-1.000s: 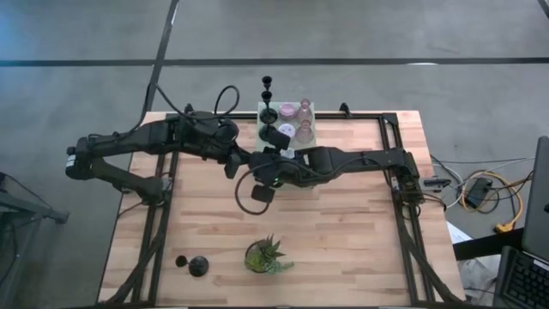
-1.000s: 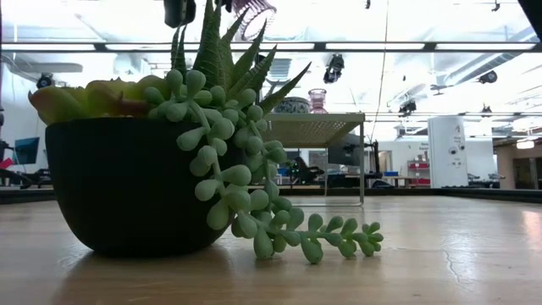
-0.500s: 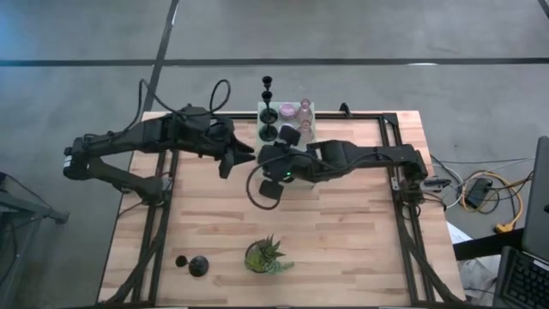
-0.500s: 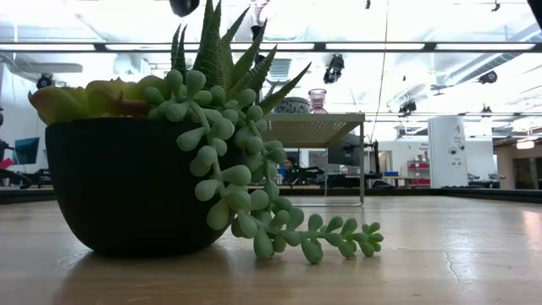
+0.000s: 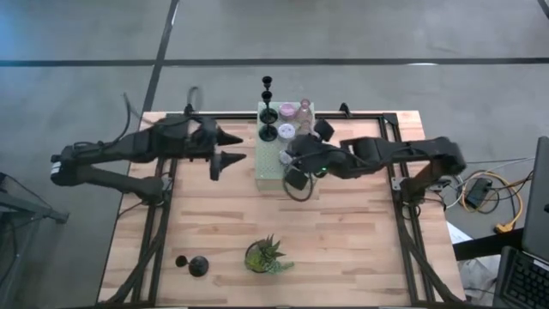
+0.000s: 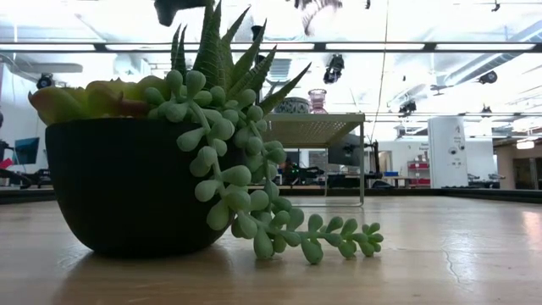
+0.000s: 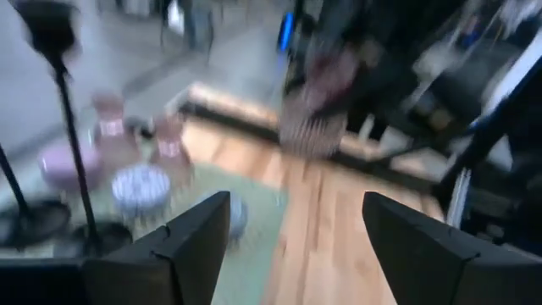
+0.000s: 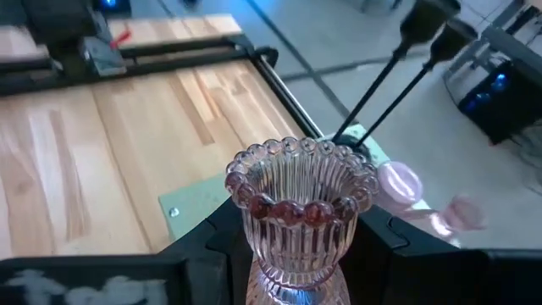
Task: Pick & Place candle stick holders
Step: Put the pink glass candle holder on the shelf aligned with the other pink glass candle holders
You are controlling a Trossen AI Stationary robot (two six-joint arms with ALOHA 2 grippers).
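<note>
Right end effector [image 8: 292,263] is clamping a pink ribbed glass candle stick holder [image 8: 299,212] between its two dark fingers, the beaded rim standing upright and proud of the grip in the right wrist view. In the high view that end effector [image 5: 296,172] is hanging over the near edge of the pale green perforated box [image 5: 273,159], which is sitting at the far middle of the counter [image 5: 343,240]. Black stemmed holders [image 5: 268,112], pink glass ones [image 5: 303,109] and a squat pale one [image 5: 286,130] are already crowding the far end of the box.

Left end effector [image 5: 225,148] is waiting just left of the box with its fingers spread apart and holding nothing; through its own camera the same cluster is showing beyond the open fingers [image 7: 190,246].

Judging from this, the step in hand is setting the pink holder down on the box. Doing it well means keeping the glass vertical, lowering it over bare green surface clear of the thin black stems, and releasing only once the base is seated flat, since a ribbed glass piece dropped early would likely topple into its neighbours. Two more dark pieces [image 5: 193,264] are lying at the near left of the counter beside the potted succulent [image 5: 266,255].
</note>
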